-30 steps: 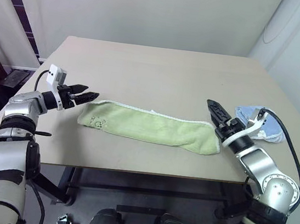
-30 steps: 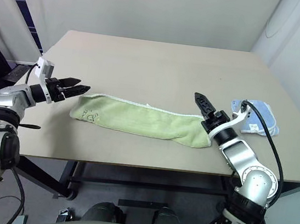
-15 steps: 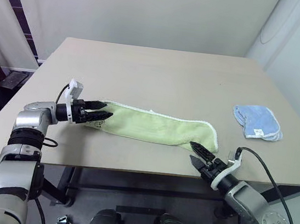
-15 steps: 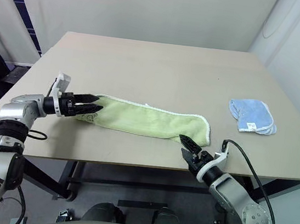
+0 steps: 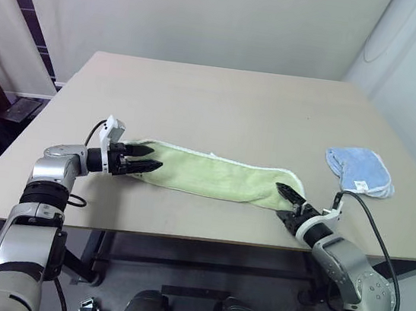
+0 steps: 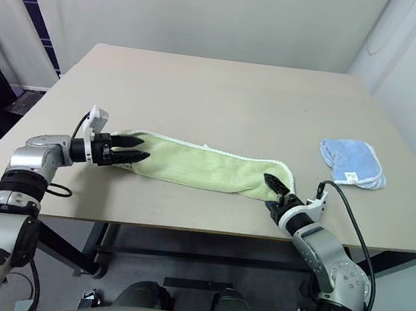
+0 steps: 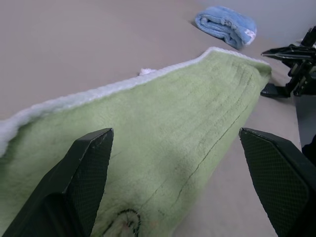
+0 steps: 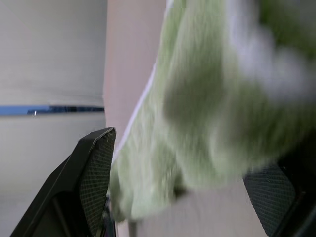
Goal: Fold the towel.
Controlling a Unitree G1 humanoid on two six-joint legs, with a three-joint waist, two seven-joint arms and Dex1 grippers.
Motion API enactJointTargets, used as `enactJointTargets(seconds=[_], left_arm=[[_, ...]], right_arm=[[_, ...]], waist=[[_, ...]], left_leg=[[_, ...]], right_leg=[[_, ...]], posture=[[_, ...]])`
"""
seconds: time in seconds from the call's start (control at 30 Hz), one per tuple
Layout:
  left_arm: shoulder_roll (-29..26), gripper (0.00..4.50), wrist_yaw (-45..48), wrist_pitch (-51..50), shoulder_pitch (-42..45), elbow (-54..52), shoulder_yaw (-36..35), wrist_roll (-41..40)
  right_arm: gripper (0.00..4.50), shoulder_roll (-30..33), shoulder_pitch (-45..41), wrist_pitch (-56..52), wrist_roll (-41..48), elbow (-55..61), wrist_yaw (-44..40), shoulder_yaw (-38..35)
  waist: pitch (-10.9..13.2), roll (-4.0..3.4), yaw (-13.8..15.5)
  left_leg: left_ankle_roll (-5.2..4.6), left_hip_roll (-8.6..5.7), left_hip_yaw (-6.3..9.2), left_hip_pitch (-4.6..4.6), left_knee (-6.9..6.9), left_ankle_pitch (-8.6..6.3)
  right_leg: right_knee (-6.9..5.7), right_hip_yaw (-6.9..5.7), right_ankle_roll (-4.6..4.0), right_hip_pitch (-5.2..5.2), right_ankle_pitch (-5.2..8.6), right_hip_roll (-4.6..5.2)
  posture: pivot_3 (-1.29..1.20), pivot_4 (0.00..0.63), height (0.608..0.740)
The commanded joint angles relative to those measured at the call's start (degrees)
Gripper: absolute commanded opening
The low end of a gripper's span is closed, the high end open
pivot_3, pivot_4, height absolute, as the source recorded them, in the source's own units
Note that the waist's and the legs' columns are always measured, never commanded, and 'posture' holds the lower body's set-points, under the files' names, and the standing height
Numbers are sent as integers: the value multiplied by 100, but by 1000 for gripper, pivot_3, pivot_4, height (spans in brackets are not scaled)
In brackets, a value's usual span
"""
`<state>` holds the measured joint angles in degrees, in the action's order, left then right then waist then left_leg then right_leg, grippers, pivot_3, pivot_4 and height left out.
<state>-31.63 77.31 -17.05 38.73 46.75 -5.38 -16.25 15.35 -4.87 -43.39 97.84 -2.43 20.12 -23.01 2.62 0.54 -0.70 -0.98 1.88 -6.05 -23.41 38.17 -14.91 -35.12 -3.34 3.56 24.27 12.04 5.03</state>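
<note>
the long light-green terry towel (image 5: 216,178) lies flat across the near part of the beige table (image 5: 222,104) (small line drawing at its left end). left gripper (image 5: 148,159) and right gripper (image 5: 286,203) sit at its two ends, jaws spread, pinching nothing.

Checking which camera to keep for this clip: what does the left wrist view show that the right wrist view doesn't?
Left wrist view: the towel's small dark drawing between the open left gripper's fingers, its white edging, the light-blue cloth beyond the far end, and the right gripper at that end. Right wrist view: the towel's end close up between the right gripper's own open fingers, and the wall past the table edge. Both share the green towel and the table.
</note>
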Motion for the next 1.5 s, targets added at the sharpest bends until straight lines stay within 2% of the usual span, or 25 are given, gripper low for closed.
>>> enactJointTargets(seconds=[0.03,0.1,0.2,0.5,0.77,0.87,0.93,1.0,1.17,1.37,1.5], left_arm=[[-125,4294,-66,74,119,19,-133,-59],[-169,4294,-94,153,81,55,-114,-17],[-213,4368,-137,218,42,102,-93,14],[-206,4368,-207,259,52,162,-81,30],[-274,4368,-258,306,242,392,-144,21],[-332,4368,-294,358,349,542,-151,52],[-363,4368,-286,376,426,634,-144,72],[-365,4368,-289,397,496,703,-128,86],[-327,4368,-278,409,601,759,-105,104],[-260,4368,-262,428,625,765,-84,126],[-209,4368,-265,440,623,784,-103,122]], right_arm=[[3910,177,-91,235,-269,-125,-13,-346],[3910,199,-88,240,-433,-129,5,-336],[3365,175,-53,235,-534,-116,18,-367],[71,144,-39,-37,-796,247,-169,-182],[30,474,-277,97,-949,909,-367,-416],[30,974,-465,-175,-852,1097,-490,-430],[30,1464,-594,-541,-1209,1142,-592,-115],[30,1626,-844,-827,-1007,1156,-636,100],[30,1954,-1432,-1642,-1337,1300,-856,984],[30,1634,-2031,-1866,-1890,1307,-1207,1684],[30,1123,-2373,-1892,-2451,1196,-1366,2192]], waist=[[0,0,7],[0,0,-4],[0,0,-1],[-1,1,-18],[6,-10,-13],[9,-13,-13],[9,-13,-14],[8,-12,-25],[8,-12,-26],[8,-9,-5],[8,-9,-14]], left_leg=[[-1,0,0,-1,0,0],[-2,0,0,-6,-2,1],[-6,1,1,-7,-4,1],[-6,4,1,-7,-4,1],[-5,1,1,-12,-4,0],[-6,3,0,-15,-6,1],[-6,2,0,-16,-7,1],[-6,2,0,-16,-8,1],[-7,6,1,-15,-8,1],[-9,1,0,-28,-7,1],[-10,2,0,-31,-6,1]], right_leg=[[1,0,0,1,0,0],[3,0,2,6,2,0],[3,0,6,7,4,-1],[3,0,5,8,4,-2],[5,0,5,14,4,1],[4,0,5,20,4,-1],[5,0,5,20,4,-1],[6,-1,5,21,5,-1],[1,0,4,24,5,-5],[7,-1,5,30,4,-1],[4,-2,5,35,4,-3]], posture=[[0,0,740],[0,0,740],[0,0,740],[0,0,740],[0,0,740],[0,0,740],[0,0,740],[0,0,740],[0,0,740],[0,0,740],[0,0,740]])
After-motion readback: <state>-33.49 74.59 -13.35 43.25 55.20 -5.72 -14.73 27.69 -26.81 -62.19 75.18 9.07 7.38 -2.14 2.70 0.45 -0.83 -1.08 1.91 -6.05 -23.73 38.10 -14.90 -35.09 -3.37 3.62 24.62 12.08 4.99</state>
